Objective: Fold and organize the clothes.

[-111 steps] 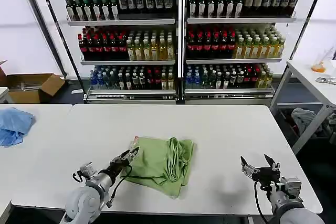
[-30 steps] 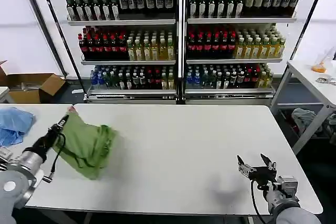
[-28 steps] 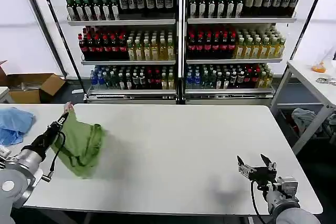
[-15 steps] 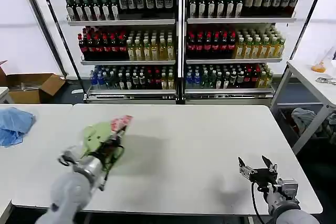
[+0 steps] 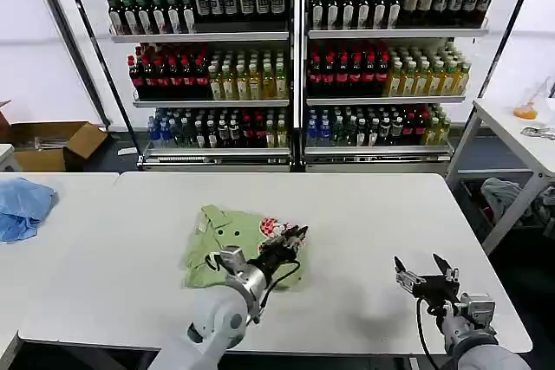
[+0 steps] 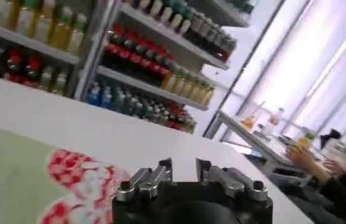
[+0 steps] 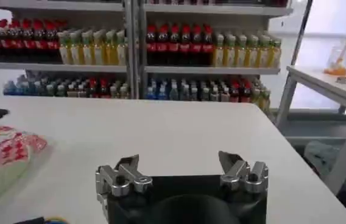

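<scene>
**Left gripper over the green bundle, right gripper parked**

The right gripper (image 5: 425, 276) sits idle at the table's (image 5: 364, 214) near right corner, its fingers spread wide apart. The left gripper (image 5: 290, 237) hovers at the right edge of the clothes (image 5: 227, 244), fingers a little apart and holding nothing. The red-and-white print (image 5: 271, 228) lies directly under it. Far off to the left lies a pale blue cloth (image 5: 22, 205). Bottle shelves (image 5: 295, 58) stand beyond.

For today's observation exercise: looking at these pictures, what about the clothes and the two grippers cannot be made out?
- Head view: left gripper lies over the clothes; whether it pinches fabric is hidden.
- Plain drawstring garment: not distinguishable in the pile.
- Left wrist view: clothes cut off by the edge.
- Right gripper: open, idle.
</scene>
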You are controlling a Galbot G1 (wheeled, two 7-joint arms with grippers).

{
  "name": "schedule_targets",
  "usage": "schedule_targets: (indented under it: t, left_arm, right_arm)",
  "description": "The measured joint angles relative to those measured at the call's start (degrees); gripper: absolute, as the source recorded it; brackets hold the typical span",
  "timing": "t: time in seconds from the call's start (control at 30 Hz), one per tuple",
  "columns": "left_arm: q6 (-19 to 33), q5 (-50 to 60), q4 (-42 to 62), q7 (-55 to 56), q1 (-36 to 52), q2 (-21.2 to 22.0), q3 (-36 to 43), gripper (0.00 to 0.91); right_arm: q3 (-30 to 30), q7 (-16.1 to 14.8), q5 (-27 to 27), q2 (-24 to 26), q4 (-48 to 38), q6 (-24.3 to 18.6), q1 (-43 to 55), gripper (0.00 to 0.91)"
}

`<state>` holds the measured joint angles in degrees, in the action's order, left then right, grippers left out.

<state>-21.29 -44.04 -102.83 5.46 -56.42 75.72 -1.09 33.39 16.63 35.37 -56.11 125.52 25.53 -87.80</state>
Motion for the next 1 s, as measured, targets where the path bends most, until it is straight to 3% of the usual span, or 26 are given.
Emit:
schedule_targets:
  t: [0.17, 0.37, 0.73, 1.0]
  left_arm:
    - [1.4, 1.5, -3.3, -0.7, -1.4, -1.0, 0.1, 0.907]
    - [3.9, 3.4, -8.7, 0.1, -6.4, -3.4, -6.2, 0.907]
    - [7.1, 6.5, -16.8, 1.4, -19.6, -4.7, -22.4, 0.907]
    - [8.3, 8.2, -19.5, 1.9, -26.0, -3.9, -28.5, 0.907]
  right_arm:
    - [-1.5, 0.1, 1.1, 0.1, -0.2, -0.7, 1.7, 0.907]
    - [-6.9, 1.2, 3.6, -1.0, -1.5, -0.6, 7.0, 0.907]
    - [-23.1, 6.8, 11.1, -8.2, -10.1, 0.5, 22.9, 0.907]
    - [-31.4, 10.5, 14.3, -14.1, -17.6, 0.8, 30.8, 0.907]
